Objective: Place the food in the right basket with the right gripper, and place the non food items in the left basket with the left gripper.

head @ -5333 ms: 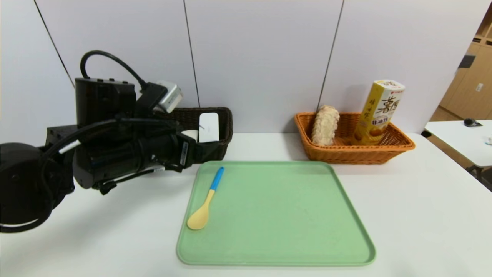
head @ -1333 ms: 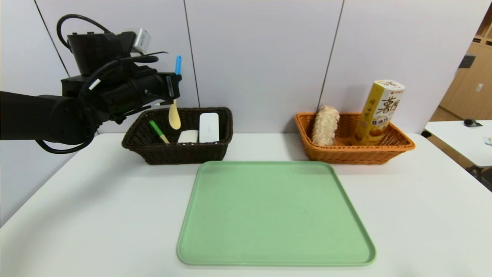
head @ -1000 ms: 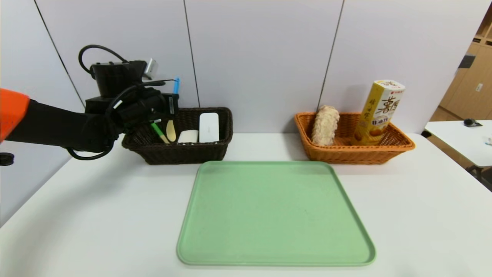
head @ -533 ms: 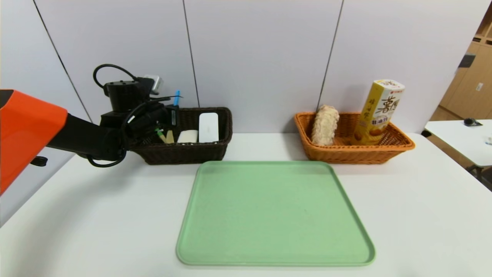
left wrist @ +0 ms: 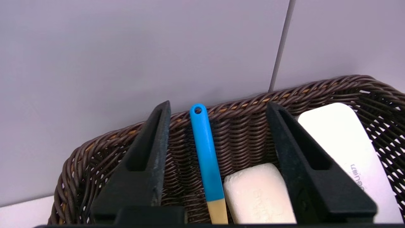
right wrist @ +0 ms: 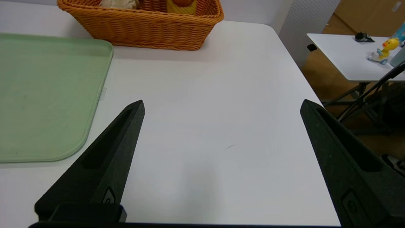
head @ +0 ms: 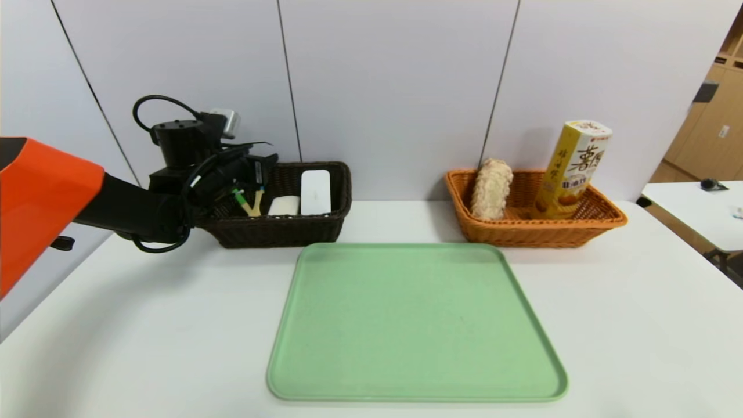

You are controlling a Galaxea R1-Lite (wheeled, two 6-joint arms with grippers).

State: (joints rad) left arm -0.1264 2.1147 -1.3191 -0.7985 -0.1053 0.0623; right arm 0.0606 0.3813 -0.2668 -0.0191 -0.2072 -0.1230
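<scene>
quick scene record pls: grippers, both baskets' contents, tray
left gripper: open, over the dark basket, straddling the blue-handled spoon without touching it
right gripper: open, parked above the table, holding nothing
dark basket contents: blue-handled spoon, green-handled spoon, soap bar, white box
orange basket contents: bread loaf, snack carton
tray: nothing on it

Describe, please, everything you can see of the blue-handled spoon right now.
The blue-handled spoon is smooth, plastic-looking: a blue handle with a small hole at its tip, joined to a pale yellow neck; its bowl is out of sight. It lies inside the dark brown basket, handle leaning up the wicker back wall, close beside the white bar. The left hand is open, its fingers either side, not touching it.
</scene>
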